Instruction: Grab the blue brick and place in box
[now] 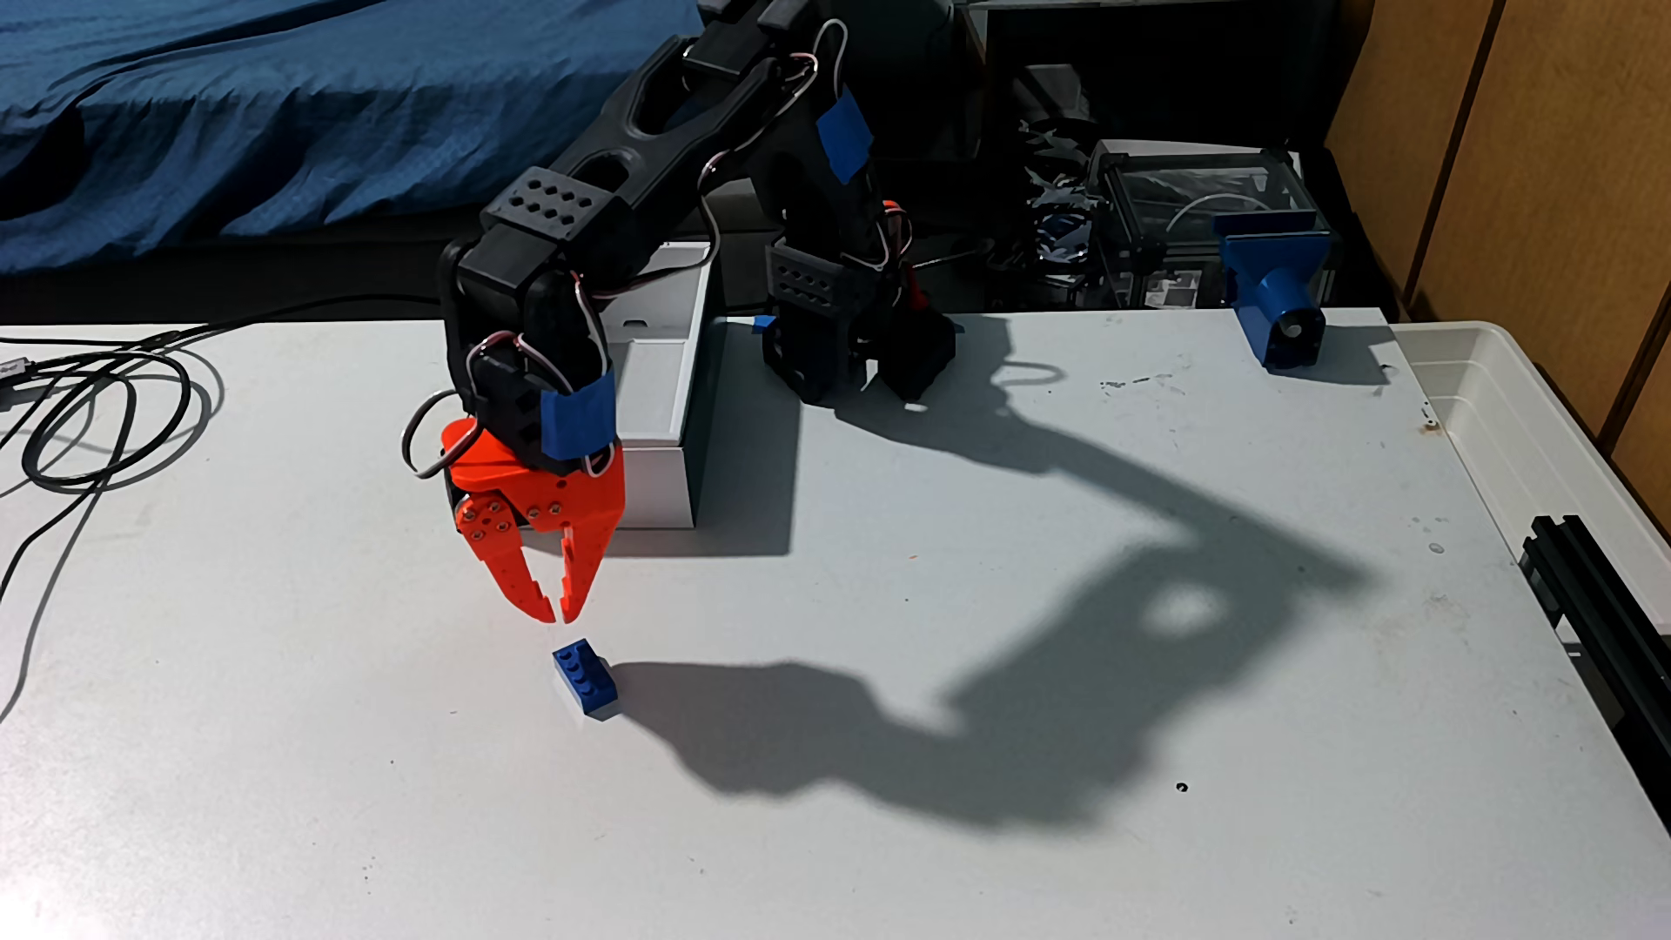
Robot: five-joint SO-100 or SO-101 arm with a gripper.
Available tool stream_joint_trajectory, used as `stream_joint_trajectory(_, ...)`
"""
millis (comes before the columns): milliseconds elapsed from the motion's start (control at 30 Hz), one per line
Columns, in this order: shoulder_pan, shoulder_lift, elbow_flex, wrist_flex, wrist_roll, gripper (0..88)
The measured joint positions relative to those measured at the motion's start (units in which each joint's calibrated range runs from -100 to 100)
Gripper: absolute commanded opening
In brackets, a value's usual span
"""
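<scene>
The small bright-blue plastic toy brick lies flat on the white table, studs upward, long axis angled, casting a short shadow. The orange two-finger gripper on the black arm hangs just above and slightly behind the brick, apart from it, tips pointing down. Its fingers stand narrowly apart at the tips and hold nothing. The white rectangular cardboard box sits behind the gripper, well apart from the brick.
</scene>
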Motion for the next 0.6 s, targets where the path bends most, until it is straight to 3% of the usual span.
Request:
stream_joint_trajectory(300,-3.0,0.0,0.0,0.0,-0.6,1.1)
stream_joint_trajectory(600,-3.1,0.1,0.0,0.0,-1.4,7.1)
